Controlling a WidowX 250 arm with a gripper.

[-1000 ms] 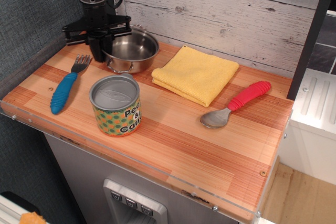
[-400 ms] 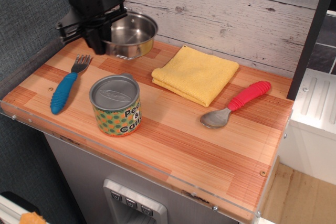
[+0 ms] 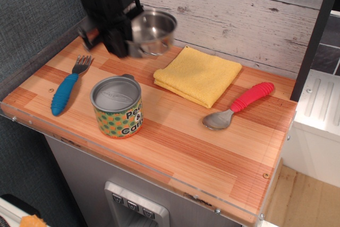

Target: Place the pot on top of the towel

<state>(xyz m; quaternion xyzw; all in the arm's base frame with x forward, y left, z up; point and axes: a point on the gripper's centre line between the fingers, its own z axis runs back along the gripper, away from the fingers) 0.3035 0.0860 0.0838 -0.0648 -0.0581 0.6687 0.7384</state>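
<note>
The shiny steel pot (image 3: 154,31) hangs in the air above the back left of the wooden tabletop, tilted, left of the towel. My black gripper (image 3: 126,40) is shut on the pot's left rim and holds it up. The yellow folded towel (image 3: 197,74) lies flat at the back middle of the table, with nothing on it. The pot's near edge is just left of the towel's back left corner.
A tin can with a green-orange label (image 3: 117,106) stands at the front left. A blue-handled fork (image 3: 66,89) lies at the left edge. A red-handled spoon (image 3: 240,104) lies right of the towel. A plank wall (image 3: 239,9) backs the table (image 3: 175,147).
My gripper lifted the pot off the table and carried it up and to the right, toward the towel. The pot is now tilted.
</note>
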